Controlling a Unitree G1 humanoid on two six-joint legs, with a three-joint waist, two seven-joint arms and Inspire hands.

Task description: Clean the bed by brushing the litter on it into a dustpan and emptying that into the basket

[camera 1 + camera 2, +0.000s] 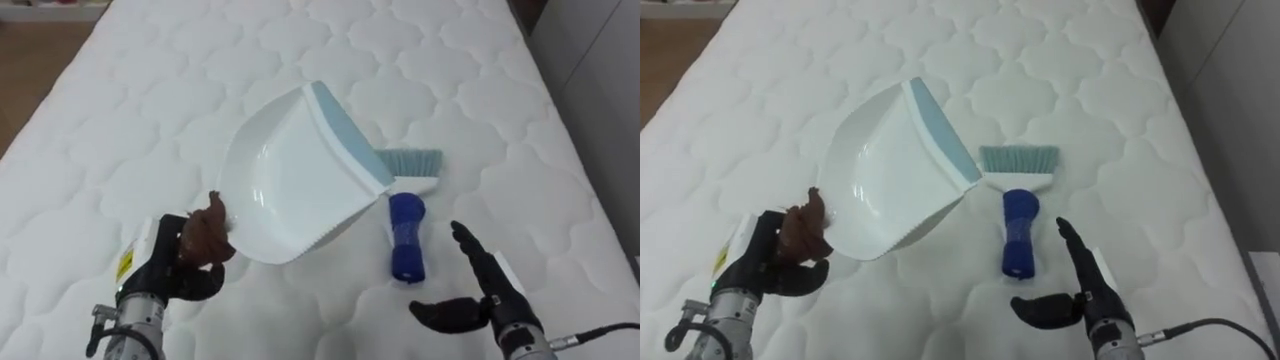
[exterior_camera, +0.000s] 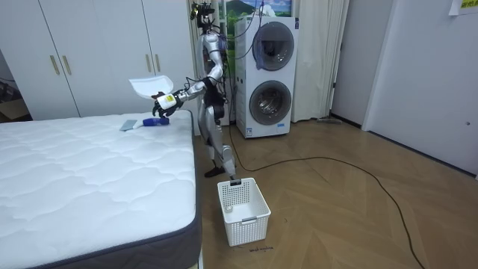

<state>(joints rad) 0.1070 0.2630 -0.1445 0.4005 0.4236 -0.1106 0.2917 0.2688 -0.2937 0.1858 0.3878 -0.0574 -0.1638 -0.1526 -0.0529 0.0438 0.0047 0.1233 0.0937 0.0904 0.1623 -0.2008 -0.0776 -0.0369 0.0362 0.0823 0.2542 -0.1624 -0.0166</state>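
Left hand (image 1: 165, 262) clamped on the rear of a light, stiff dustpan (image 1: 290, 180) above the bed (image 1: 150, 80), the right hand (image 1: 480, 295) spreads open, the brush (image 1: 407, 225) just ahead, likely best gripped by its blue handle.

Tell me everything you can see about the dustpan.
The dustpan is white, smooth and glossy, seemingly plastic, with a pale blue strip along its wide front edge and small teeth on one side rim. It is empty inside. The left robot hand grips its narrow end, where something brown sits that I cannot identify. The room view shows it lifted clear of the mattress, tilted, its front edge above the brush.
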